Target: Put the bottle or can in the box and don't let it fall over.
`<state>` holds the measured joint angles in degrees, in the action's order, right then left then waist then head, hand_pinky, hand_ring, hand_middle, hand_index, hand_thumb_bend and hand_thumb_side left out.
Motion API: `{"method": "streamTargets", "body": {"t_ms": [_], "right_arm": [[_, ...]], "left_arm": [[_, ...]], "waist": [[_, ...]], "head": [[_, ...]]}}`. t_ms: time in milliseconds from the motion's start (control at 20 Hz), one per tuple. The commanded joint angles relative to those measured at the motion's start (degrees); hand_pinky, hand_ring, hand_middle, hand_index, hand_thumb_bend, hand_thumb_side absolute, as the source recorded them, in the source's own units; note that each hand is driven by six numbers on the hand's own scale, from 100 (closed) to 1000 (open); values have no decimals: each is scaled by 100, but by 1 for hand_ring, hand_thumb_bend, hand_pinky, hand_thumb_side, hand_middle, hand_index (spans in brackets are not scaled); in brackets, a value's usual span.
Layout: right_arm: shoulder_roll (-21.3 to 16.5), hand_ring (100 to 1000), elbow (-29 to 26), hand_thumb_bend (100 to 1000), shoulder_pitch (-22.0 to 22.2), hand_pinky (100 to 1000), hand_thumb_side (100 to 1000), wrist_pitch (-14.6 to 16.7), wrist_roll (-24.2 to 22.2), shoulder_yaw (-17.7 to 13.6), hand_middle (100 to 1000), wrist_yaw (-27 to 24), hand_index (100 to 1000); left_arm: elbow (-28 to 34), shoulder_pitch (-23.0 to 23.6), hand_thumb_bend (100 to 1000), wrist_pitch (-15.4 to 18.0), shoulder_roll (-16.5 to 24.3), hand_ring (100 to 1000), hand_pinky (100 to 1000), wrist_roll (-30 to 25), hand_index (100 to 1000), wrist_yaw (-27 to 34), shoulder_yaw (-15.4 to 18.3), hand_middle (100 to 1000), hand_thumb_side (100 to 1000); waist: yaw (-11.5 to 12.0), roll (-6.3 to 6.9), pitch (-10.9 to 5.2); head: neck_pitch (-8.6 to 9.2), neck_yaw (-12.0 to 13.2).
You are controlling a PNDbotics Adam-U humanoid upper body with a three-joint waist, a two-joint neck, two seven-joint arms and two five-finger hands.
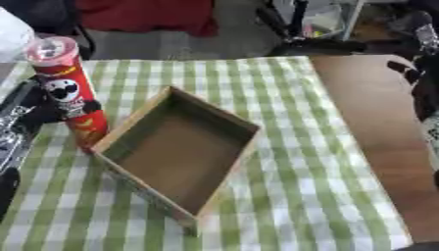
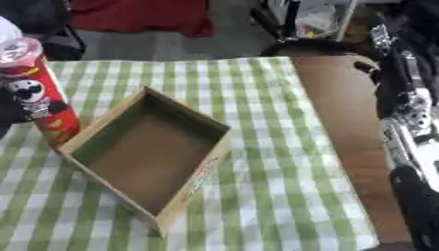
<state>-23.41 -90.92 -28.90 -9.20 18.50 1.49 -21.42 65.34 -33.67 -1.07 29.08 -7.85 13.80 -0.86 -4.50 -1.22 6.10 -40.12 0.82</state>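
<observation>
The empty cardboard box sits nearest you; the tall, probably light, tippy Pringles can stands upright touching its left wall, so take it mid-body, though I cannot tell how the left hand's fingers in front of it are set.

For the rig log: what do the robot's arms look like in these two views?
Both are mostly black with silver metal parts. The left arm shows at the left edge as black casing with shiny silver pieces. The right arm runs down the right edge, black with silver joints. No markings can be made out, and neither hand can be made out clearly.
</observation>
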Motion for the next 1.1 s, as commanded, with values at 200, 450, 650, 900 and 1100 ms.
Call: {"method": "streamTargets", "body": {"t_ms": [200, 450, 650, 900, 1100], "right_arm": [[-71, 851, -46, 329, -88, 837, 678, 18, -2, -31, 845, 29, 861], [-65, 851, -44, 327, -77, 838, 679, 18, 5, -35, 845, 26, 860], [-59, 851, -43, 327, -69, 838, 678, 18, 4, -35, 841, 26, 858], [-59, 846, -42, 326, -62, 839, 678, 15, 13, -38, 838, 26, 856], [-60, 844, -42, 322, -58, 840, 681, 13, 14, -38, 837, 25, 855]], "left_arm": [[28, -132, 728, -58, 65, 736, 1000, 35, 754, -23, -12, 725, 100], [13, -127, 619, -51, 43, 606, 1000, 43, 693, -21, -21, 643, 100], [23, -126, 568, -14, 55, 528, 1000, 60, 622, 3, -19, 562, 100], [43, -127, 513, 52, 84, 487, 1000, 86, 560, -89, -11, 504, 100], [78, -130, 480, 107, 106, 442, 1000, 118, 483, -156, -5, 438, 100]], "waist": [[-10, 10, -55], [-15, 11, -50], [-22, 17, -51], [-25, 22, -54], [-25, 24, -58]], "head": [[71, 7], [63, 4], [62, 5], [58, 2], [50, -2]]}}
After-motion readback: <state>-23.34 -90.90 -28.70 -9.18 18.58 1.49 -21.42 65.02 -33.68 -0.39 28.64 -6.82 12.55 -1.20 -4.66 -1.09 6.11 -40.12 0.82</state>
